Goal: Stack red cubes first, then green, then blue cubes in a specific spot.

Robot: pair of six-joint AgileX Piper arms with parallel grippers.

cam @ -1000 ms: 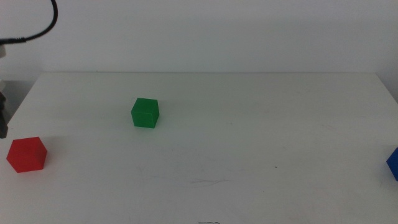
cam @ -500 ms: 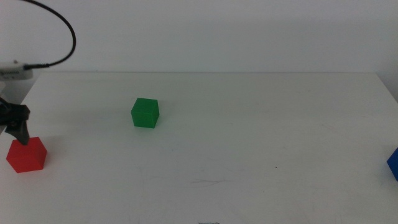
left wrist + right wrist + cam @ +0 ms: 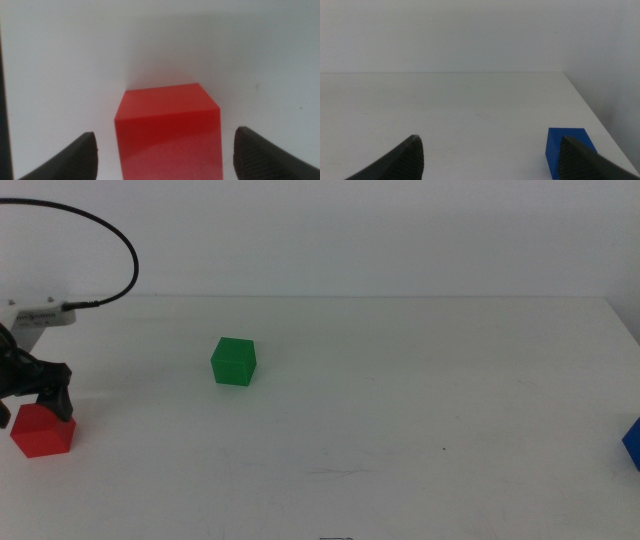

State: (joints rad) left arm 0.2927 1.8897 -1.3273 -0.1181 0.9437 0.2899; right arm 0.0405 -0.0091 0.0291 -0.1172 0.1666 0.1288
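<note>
While the left gripper (image 3: 162, 150) hangs with jaws spread around the red cube (image 3: 167, 131), well left of the green cube (image 3: 233, 362), that rigid, seemingly light block looks best pinched on opposite flat faces.

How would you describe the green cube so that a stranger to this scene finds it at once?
Start at the white table and look left of its middle, toward the far edge. The green cube sits there alone, touching nothing; the red cube lies under the left tool and the blue cube at the right edge.
</note>
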